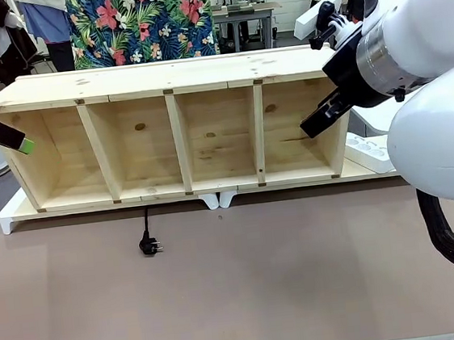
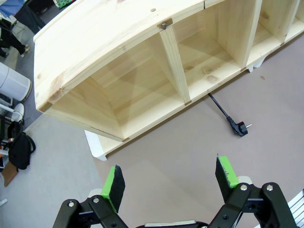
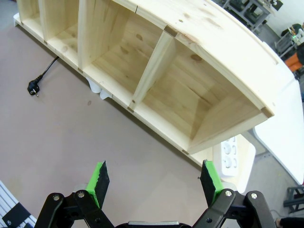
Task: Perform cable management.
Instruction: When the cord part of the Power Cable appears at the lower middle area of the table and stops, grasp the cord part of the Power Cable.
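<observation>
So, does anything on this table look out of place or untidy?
Yes: the thin black power cord comes out from under the pale wooden four-compartment shelf, and its round black plug lies loose on the brown table, plugged into nothing. The white power strip sits by the shelf's right end. Nothing looks spilled or damaged.

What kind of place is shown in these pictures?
Probably a robotics lab or workshop: the left gripper and right gripper hang open over a brown work table, where a bare wooden shelf unit and a loose black cable are laid out.
</observation>
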`<act>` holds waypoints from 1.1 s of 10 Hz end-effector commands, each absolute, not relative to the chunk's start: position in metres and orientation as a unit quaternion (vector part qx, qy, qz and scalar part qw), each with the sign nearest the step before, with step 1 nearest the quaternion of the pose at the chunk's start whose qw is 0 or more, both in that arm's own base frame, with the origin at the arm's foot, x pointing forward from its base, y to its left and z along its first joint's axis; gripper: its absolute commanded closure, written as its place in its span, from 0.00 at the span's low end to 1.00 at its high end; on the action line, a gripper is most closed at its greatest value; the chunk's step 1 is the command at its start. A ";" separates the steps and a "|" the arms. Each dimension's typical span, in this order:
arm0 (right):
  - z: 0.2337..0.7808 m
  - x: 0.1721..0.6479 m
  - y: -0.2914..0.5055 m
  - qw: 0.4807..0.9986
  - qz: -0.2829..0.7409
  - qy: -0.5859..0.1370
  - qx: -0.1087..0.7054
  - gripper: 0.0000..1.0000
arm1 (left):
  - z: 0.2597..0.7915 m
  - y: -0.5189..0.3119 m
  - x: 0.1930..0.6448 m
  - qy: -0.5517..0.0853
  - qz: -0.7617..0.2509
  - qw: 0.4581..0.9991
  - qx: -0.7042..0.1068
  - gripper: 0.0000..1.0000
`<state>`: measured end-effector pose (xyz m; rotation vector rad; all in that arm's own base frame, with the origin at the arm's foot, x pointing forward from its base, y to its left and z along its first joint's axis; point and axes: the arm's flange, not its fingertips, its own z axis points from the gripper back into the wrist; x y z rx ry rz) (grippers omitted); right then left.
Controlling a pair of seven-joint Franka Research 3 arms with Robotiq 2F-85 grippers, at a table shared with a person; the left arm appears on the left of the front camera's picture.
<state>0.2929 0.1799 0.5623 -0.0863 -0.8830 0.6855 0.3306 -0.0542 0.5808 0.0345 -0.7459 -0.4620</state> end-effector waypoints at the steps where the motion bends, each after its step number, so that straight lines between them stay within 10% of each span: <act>1: 0.563 0.293 0.179 0.846 0.326 -0.419 -0.044 0.00 | 0.582 -0.055 0.330 -0.365 -0.223 0.904 0.017 0.00; 11: 0.563 0.293 0.179 0.846 0.326 -0.419 -0.044 0.00 | 0.582 -0.055 0.330 -0.365 -0.223 0.904 0.017 0.00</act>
